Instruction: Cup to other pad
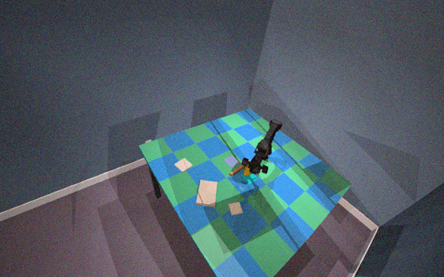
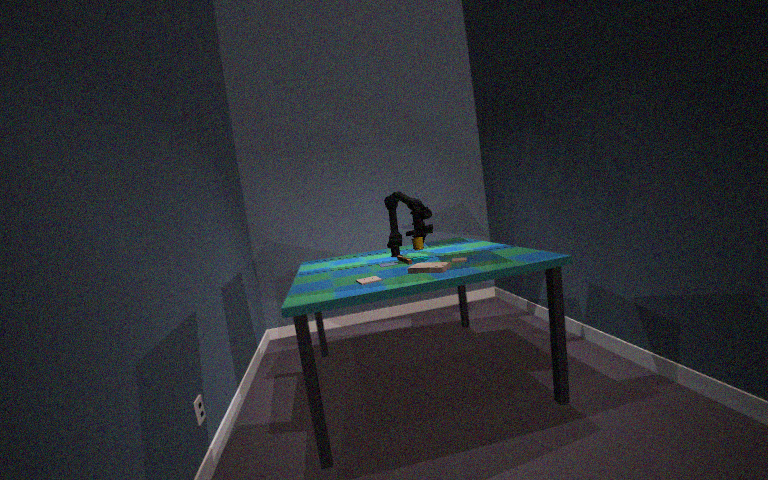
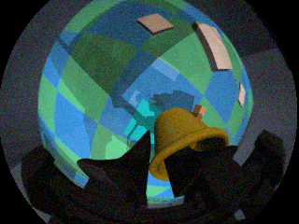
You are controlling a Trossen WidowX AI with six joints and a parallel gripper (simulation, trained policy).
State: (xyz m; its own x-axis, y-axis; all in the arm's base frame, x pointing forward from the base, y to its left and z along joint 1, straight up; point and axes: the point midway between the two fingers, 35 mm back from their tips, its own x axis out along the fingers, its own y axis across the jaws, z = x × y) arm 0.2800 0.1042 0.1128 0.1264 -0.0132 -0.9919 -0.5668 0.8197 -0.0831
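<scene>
A yellow cup [image 1: 246, 171] [image 2: 417, 243] [image 3: 175, 128] hangs in the air, held by its rim. My gripper [image 1: 253, 168] [image 2: 419, 233] [image 3: 154, 133] is shut on the cup's wall, with one finger inside the mouth and one outside. A cyan pad [image 1: 250, 179] [image 2: 418, 256] [image 3: 142, 113] lies on the table below the cup, partly hidden by the arm and cup. A grey-violet pad [image 1: 229, 161] [image 2: 388, 264] lies to the left in the top view. No marbles can be made out; the cup's inside is mostly hidden.
An orange-brown bar [image 1: 236, 171] [image 2: 404, 259] [image 3: 199, 111] lies between the pads. A large pale block [image 1: 207, 192] [image 2: 428, 267] [image 3: 216, 47] and two small pale tiles, one left [image 1: 183, 164] [image 2: 369, 280] and one nearer the block [image 1: 235, 208] [image 3: 155, 23], lie on the chequered table.
</scene>
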